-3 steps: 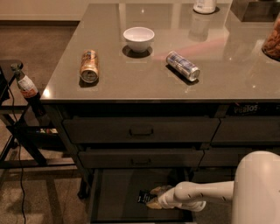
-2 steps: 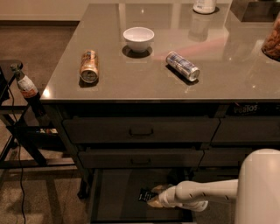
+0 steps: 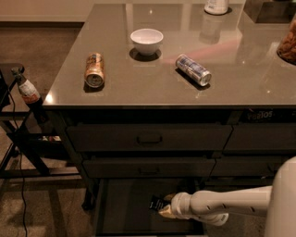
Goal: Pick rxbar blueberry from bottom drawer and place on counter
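Rxbar blueberry [image 3: 157, 203], a small dark blue wrapper with white print, is inside the open bottom drawer [image 3: 125, 208]. It is far below the white bowl [image 3: 146, 40] in the view and only slightly to the right of it. The bar looks tilted up off the dark drawer floor and touches the tip of the hand [image 3: 165, 211]. The hand reaches into the drawer from the right, just right of the bar and so well below the bowl. The hand is clenched on the bar. Behind the hand, the pale arm [image 3: 226, 203] runs off to the lower right, further right of the bowl than anything else in the drawer.

The bowl stands upright on the glossy grey-brown tabletop [image 3: 138, 92]. A tan can [image 3: 94, 70] lies on its side to the left of the bowl and a little nearer the front edge, apart from it. A silver-blue can [image 3: 193, 70] also lies on its side, to the right of the bowl and nearer the front edge. It is set at a slant and does not touch the bowl. Beyond the bowl to the right, at the far edge, stands a white container [image 3: 216, 5]. A jar of brownish contents [image 3: 287, 44] sits far to the right of the bowl.

Between the bowl's level and the open drawer, two upper drawers [image 3: 149, 137] are shut, one above the other. Far left of the bowl and lower, off the tabletop, a bottle [image 3: 28, 90] with a red and white label sits on a black rack [image 3: 18, 139].
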{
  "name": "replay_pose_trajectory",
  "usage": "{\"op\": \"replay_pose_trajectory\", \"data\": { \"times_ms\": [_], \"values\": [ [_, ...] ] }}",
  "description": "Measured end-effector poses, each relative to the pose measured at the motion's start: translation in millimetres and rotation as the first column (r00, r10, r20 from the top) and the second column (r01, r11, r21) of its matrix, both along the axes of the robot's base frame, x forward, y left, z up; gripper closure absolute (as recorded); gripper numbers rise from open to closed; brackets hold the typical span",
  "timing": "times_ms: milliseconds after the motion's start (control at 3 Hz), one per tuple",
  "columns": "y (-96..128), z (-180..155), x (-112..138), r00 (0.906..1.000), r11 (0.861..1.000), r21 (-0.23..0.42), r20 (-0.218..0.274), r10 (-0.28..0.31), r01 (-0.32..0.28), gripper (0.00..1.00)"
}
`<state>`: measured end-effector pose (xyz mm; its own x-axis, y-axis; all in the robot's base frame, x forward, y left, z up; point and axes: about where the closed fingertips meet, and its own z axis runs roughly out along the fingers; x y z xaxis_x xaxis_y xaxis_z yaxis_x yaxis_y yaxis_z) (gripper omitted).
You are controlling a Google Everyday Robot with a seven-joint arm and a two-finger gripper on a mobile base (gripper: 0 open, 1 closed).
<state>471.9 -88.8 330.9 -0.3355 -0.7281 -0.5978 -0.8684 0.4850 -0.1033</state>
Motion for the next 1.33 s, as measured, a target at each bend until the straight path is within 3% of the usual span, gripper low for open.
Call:
{"op": "replay_pose_trajectory", "data": {
  "times_ms": [333,667,1000,1333],
  "values": [
    [-1.0,51.0,-1.2,0.9985,1.000,-0.017,0.055,0.010,-0.009,1.00],
    [0.5,56.9,0.2,0.9982,1.000,-0.013,0.058,0.017,-0.016,1.00],
    [-2.7,91.8,0.2,0.9951,1.000,-0.011,0.099,-0.009,0.010,1.00],
    [-8.8,136.9,1.7,0.9863,0.999,-0.036,0.162,-0.031,0.037,1.00]
  ]
}}
